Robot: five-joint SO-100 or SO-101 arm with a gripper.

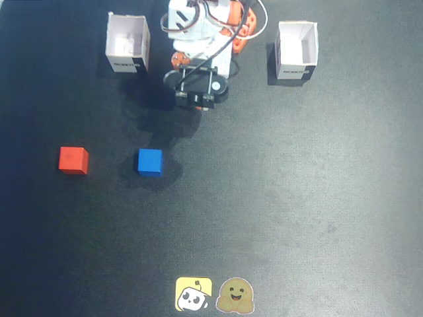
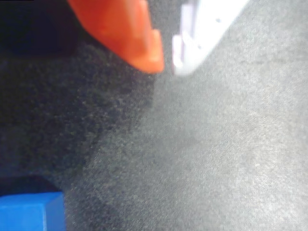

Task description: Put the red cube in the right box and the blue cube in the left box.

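This looks like a hobby robotics bench or small lab set up for practice runs. A plain black mat covers the whole surface in the fixed view, with a small white and orange robot arm mounted at its far edge. Two open white cardboard boxes flank the arm, and two cartoon stickers sit on the near edge of the mat.

Red cube, blue cube, white boxes, black table.
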